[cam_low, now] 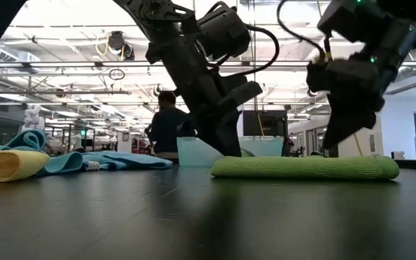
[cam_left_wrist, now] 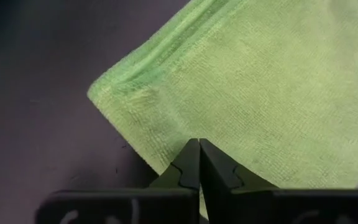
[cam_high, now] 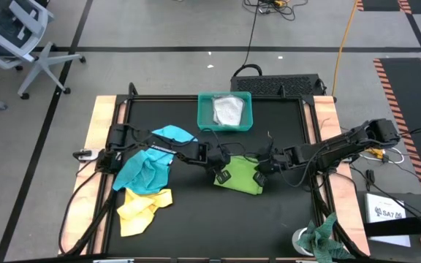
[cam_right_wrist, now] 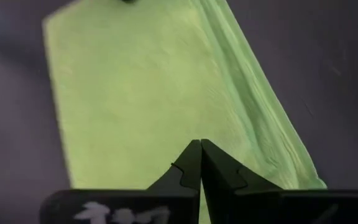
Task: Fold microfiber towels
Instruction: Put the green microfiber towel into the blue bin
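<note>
A lime-green microfiber towel (cam_high: 238, 175), folded into a flat rectangle, lay on the black table top (cam_high: 269, 117) near its middle, and both dark arms had their tips down over it. The left gripper (cam_high: 218, 162) sat at the towel's left edge and the right gripper (cam_high: 260, 174) at its right edge; in each wrist view the two fingers were pressed tight together with nothing pinched between them, the green cloth (cam_left_wrist: 260, 93) lying just beyond the tips. From table height the folded towel (cam_low: 305, 167) looked like a low thick pad. To the left a turquoise microfiber towel (cam_high: 148, 164) lay crumpled under the left arm, with a yellow microfiber towel (cam_high: 143, 208) rumpled beside it nearer the front. A rigid teal plastic tray (cam_high: 205, 117) at the back of the table held a pale grey cloth (cam_high: 228, 111). A mottled dark green-and-white rag (cam_high: 324, 237) sat at the front right corner. A white card (cam_high: 386, 212) off the right side read something like "SA7", though I could not make it out surely. A person (cam_low: 166, 123) stood in the room beyond.
</note>
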{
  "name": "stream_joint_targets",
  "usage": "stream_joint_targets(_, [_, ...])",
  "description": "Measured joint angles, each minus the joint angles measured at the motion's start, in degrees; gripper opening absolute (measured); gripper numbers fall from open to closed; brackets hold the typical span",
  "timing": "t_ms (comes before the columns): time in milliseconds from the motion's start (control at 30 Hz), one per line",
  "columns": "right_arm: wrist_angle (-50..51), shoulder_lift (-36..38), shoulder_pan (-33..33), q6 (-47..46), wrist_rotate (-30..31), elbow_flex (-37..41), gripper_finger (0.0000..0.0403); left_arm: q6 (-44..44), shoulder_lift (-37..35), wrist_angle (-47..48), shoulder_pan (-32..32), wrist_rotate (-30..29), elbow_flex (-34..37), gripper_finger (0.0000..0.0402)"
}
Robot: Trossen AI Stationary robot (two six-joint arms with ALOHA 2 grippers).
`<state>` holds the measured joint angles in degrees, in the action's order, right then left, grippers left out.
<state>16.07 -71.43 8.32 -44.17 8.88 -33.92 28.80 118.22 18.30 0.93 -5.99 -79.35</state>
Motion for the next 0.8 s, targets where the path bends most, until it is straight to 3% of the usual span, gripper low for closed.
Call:
stream_joint_targets(233, [1.3,3.4,-0.5,1.8,-0.2,-1.2,0.0,-0.8,-1.4,-1.0,-0.3,0.8,0.0,0.0019])
stream_joint_targets(433, [2.3,4.5,-3.2,3.8,-8.9,-1.2,0.0005,-6.6,-3.1,-0.1,-2.0,0.7,0.0,0.0033])
stream_joint_targets(533, [2.7,4.5,-4.9,5.0,-12.2,-1.2,0.0019,-9.0,-3.2,-0.7,-3.1,1.6,0.0,0.0046])
stream_joint_targets(800, [5.6,4.5,-10.4,8.2,-13.4,-1.2,0.009,-10.3,-3.5,1.3,-5.3,3.8,0.0,0.0115])
